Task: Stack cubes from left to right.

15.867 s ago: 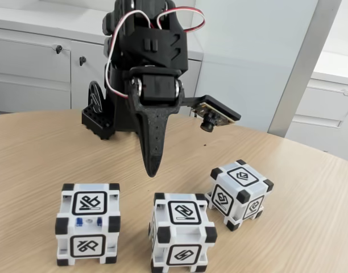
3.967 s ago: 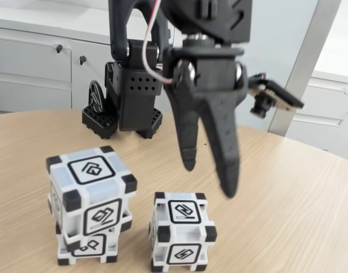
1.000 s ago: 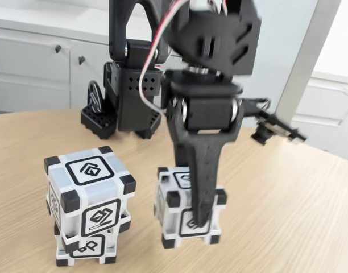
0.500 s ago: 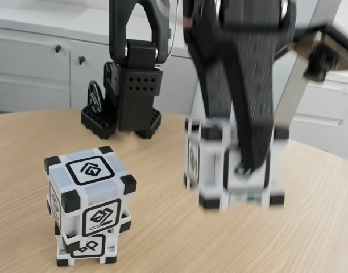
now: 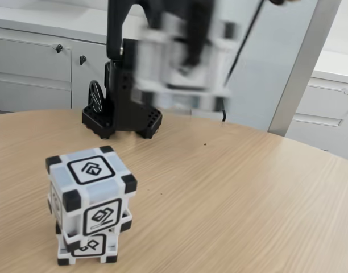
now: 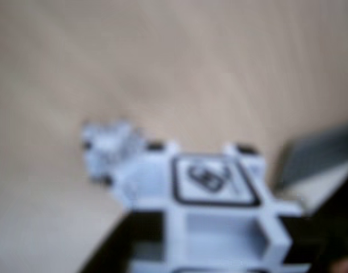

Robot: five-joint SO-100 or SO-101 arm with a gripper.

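Two cubes (image 5: pixel 90 207) stand stacked at the lower left of the fixed view on a pale wood-grain table (image 5: pixel 236 193), the upper one twisted slightly on the lower; behind run grey cabinets (image 5: pixel 32 62) and a light wall; the third cube (image 5: pixel 182 60), blurred, hangs high at upper centre, pinched by the gripper (image 5: pixel 192 57); the wrist view shows that cube's glyph face (image 6: pixel 211 177) close at lower centre, the stack (image 6: pixel 108 149) a smear to its left.
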